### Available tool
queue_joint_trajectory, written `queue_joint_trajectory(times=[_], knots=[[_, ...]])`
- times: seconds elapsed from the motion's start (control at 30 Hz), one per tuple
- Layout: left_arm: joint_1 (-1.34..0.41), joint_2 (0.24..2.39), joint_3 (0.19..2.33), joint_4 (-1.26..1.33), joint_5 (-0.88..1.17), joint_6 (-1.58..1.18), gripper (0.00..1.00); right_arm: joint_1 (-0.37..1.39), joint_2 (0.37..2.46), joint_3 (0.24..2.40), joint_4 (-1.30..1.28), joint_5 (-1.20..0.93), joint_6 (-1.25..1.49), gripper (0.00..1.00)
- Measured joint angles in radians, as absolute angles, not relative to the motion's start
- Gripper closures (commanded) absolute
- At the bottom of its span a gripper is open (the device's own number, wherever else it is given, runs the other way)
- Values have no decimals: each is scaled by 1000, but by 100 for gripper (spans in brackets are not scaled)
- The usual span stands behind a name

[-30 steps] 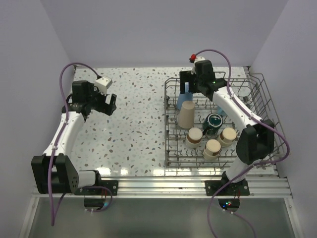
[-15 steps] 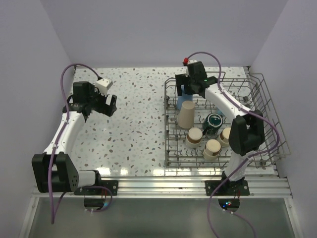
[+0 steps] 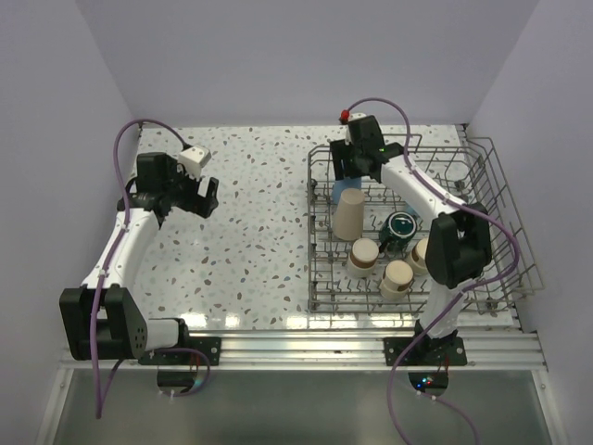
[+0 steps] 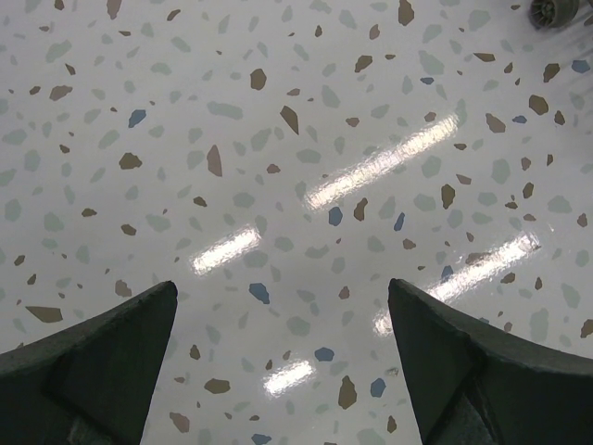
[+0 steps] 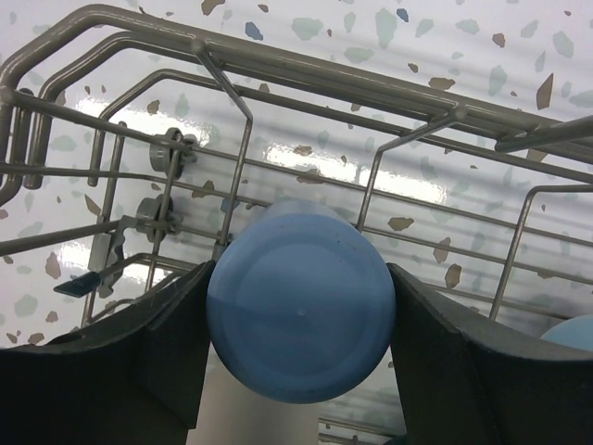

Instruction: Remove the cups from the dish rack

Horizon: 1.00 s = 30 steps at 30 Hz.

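The grey wire dish rack [image 3: 505, 213] stands on the right of the table. My right gripper [image 3: 349, 174] is at its far left corner. In the right wrist view the gripper [image 5: 298, 278] is shut on the upturned light blue tumbler [image 5: 298, 320], both fingers touching its sides. The tall beige tumbler [image 3: 349, 215] stands just nearer. The dark teal mug [image 3: 402, 225] and three short beige-and-brown cups [image 3: 363, 255] lie further forward. A light blue rim [image 5: 570, 336] shows at the lower right. My left gripper [image 3: 211, 193] is open and empty above bare table [image 4: 283, 315].
The rack's raised wire side [image 5: 278, 56] and upright tines [image 5: 239, 167] stand close around the tumbler. Speckled white tabletop [image 3: 250, 232] lies between the two arms. Lilac walls close in the back and both sides.
My right gripper has come down at the rack's far left corner around the light blue tumbler. The left arm has not moved.
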<state>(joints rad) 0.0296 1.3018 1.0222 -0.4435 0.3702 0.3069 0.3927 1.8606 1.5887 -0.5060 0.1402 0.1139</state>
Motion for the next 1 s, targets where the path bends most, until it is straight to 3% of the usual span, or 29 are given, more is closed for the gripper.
queue_joint_trajectory(times=[0.33, 0.5, 0.6, 0.73, 1.0], knots=[[30, 1302, 1032, -447, 404, 300, 2, 392, 1617, 1608, -526, 141, 100, 76], [30, 1308, 1129, -455, 517, 261, 19, 392, 1486, 1663, -490, 92, 123, 81], [30, 1309, 1197, -406, 659, 189, 21, 391, 1406, 1619, -366, -25, 212, 85], [30, 1296, 1190, -149, 887, -55, 15, 406, 1382, 1570, -121, -197, 389, 86], [18, 1287, 1130, 341, 1076, -528, 13, 522, 1481, 1557, 157, -318, 579, 88]])
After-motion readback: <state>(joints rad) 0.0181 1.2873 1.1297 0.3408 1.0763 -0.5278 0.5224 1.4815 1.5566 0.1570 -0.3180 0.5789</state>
